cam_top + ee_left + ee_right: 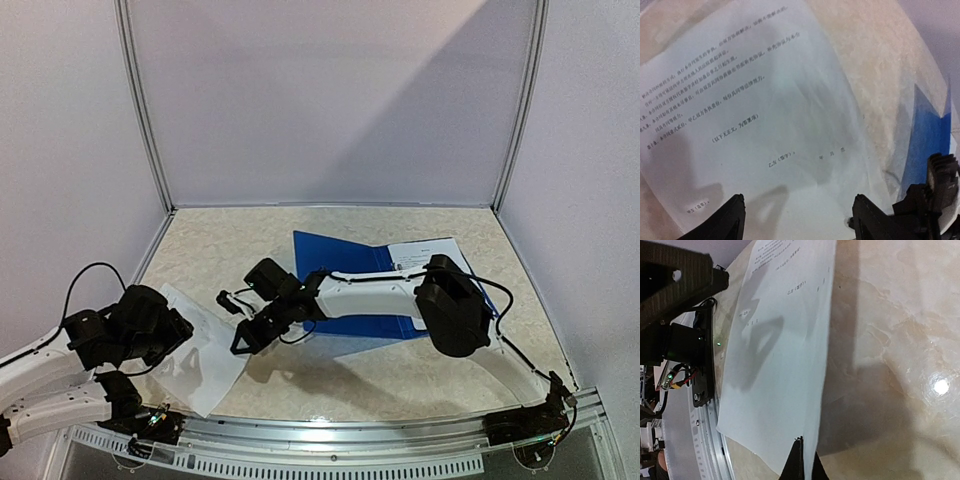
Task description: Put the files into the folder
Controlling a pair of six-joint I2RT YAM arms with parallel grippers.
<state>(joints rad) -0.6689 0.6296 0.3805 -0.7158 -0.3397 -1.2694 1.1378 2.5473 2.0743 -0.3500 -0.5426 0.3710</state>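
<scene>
Loose sheet (205, 345): white, printed, on the table (400, 370) at its near left, left of the folder.
Folder (335, 262): blue, mid-table, with a second sheet (425, 255) on its right part.
Left claw (800, 222): fingers apart, over the loose sheet (shadow on the paper).
Right claw (801, 460): fingers together at that sheet's edge, seemingly pinching it.

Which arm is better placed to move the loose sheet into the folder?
Right. The right pincer is shut on the edge of the loose sheet, and the folder lies nearer its base. The left pincer hangs open above the sheet.
</scene>
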